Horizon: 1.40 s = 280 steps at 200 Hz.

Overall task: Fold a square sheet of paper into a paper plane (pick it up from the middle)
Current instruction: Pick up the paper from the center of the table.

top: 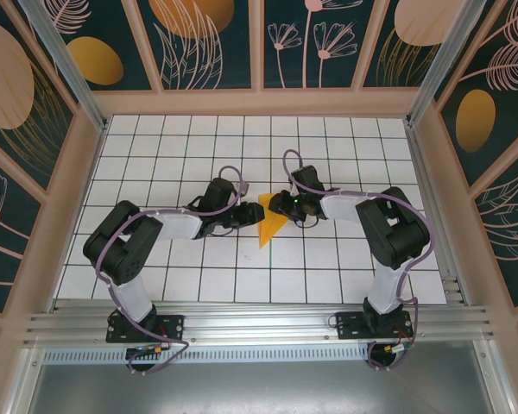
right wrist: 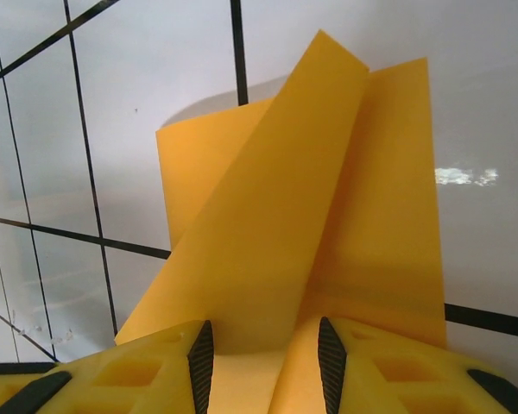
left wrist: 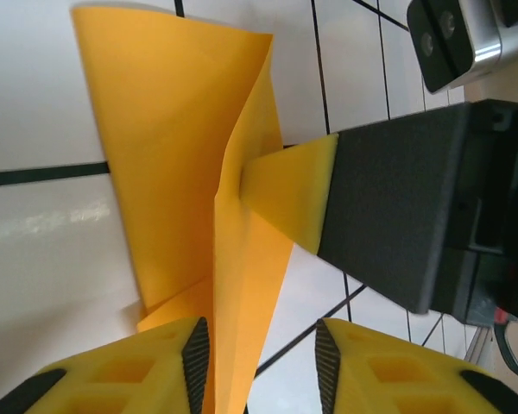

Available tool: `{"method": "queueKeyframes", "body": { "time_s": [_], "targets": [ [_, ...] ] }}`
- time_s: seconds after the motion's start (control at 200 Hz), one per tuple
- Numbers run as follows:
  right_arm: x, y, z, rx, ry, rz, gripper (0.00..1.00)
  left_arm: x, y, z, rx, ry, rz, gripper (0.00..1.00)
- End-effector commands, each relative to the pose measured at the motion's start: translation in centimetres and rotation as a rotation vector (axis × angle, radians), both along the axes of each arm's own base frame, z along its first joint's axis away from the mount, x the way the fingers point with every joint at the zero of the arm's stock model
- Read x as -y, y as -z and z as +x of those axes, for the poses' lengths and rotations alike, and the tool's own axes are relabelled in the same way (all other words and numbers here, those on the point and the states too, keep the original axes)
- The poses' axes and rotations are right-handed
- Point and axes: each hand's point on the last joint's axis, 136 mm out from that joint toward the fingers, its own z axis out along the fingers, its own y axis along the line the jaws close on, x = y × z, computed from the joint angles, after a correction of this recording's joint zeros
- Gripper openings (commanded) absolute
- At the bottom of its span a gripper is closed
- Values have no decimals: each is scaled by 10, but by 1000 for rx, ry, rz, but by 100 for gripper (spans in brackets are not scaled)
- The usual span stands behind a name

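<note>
From the overhead camera I see the sheet of paper (top: pixel 270 226) near the middle of the white tiled tabletop (top: pixel 181 155). It is partly folded into an orange-yellow wedge whose tip points toward the arm bases. Both arms reach inward and meet over it, with the left pincer (top: pixel 249 216) at its left edge and the right pincer (top: pixel 282 205) at its upper right, the two close together. On my left wrist camera the paper stands up off the tiles as a tall fold with a sharp crease, and its lower edge drops into the gap between my own fingers. It runs close along the left pad (left wrist: pixel 195 354), while bare tile shows between it and the other pad, so I read the left pincer as spread, clamping nothing. In the same view one yellow finger (left wrist: pixel 292 194) of the right pincer presses against the crease from the right; its partner is hidden behind the paper. On the right wrist camera a folded flap slants up across a flatter layer, and paper fills the whole space between the two black pads (right wrist: pixel 200 362). Those pads stand apart, and I cannot tell whether they pinch the fold or merely straddle it.
</note>
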Motion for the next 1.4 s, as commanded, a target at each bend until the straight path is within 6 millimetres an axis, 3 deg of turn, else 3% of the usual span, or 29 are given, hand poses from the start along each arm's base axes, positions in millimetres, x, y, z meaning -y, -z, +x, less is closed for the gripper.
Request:
{"method": "queueKeyframes", "body": {
  "time_s": [0.0,0.185,0.545,0.751,0.891,1.001,1.016,1.176,1.296,1.396],
  "targets": [
    [-13,-7,3,26,-51,38,40,2,1,12,5,-8,25,32],
    [-20,-12,0,39,-80,78,36,-12,23,18,-24,-65,138,23],
    [-27,-2,-6,23,-121,103,31,-18,36,19,-40,-71,199,19],
    [-30,-2,-6,22,-129,108,15,-20,30,21,-26,-77,200,22],
    [-32,-27,-2,92,-137,146,7,-26,8,23,-1,-102,145,33],
    [-35,-60,-1,163,-163,223,6,-31,-15,20,7,-105,25,55],
    [-36,-65,-1,173,-167,233,6,-31,-28,20,25,-105,-7,58],
    [-37,-110,-2,237,-205,350,6,-38,-78,12,99,-94,-194,86],
    [-37,-145,0,281,-221,437,6,-35,-110,2,157,-54,-291,94],
    [-40,-171,-1,309,-240,494,6,-33,-121,-5,168,-25,-347,99]
  ]
}}
